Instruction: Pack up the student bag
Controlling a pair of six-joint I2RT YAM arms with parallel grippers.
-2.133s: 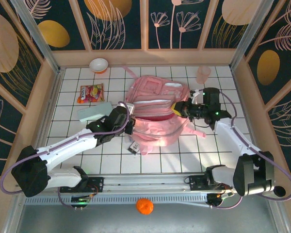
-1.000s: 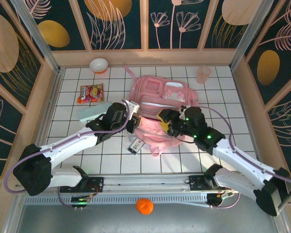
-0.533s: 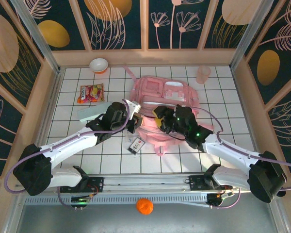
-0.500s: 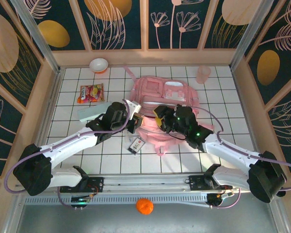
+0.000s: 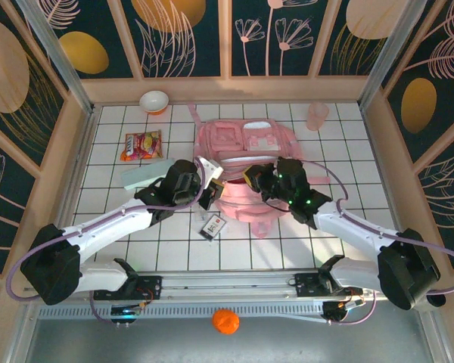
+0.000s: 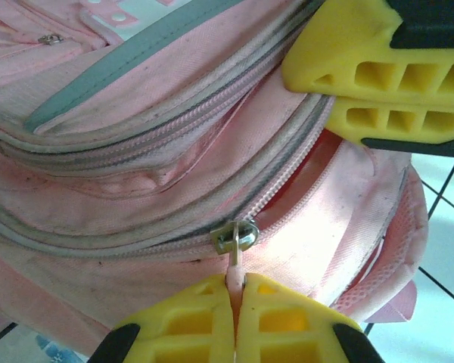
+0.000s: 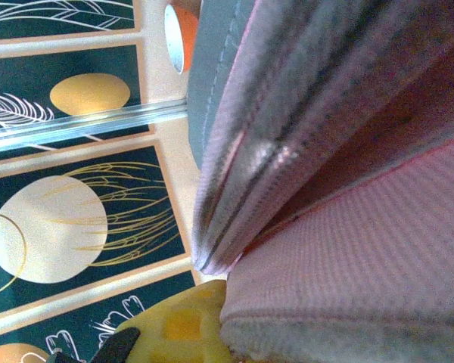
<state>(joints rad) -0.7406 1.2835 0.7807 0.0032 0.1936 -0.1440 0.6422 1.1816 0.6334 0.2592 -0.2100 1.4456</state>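
Left fingers clamp the zipper pull of the student bag at mid table.
The zip track runs away from them toward the right fingers, pinched shut on the bag's rim just past the open gap.

Student bag: pink, main zip partly open. Zipper pull: pinched between the closed yellow fingers of the left gripper, bottom centre. Right gripper: yellow fingers together, upper right, at the bag's opening. White-tiled desk: lower right.

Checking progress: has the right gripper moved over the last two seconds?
Yes. The right gripper has moved left across the student bag, away from the pink cup.
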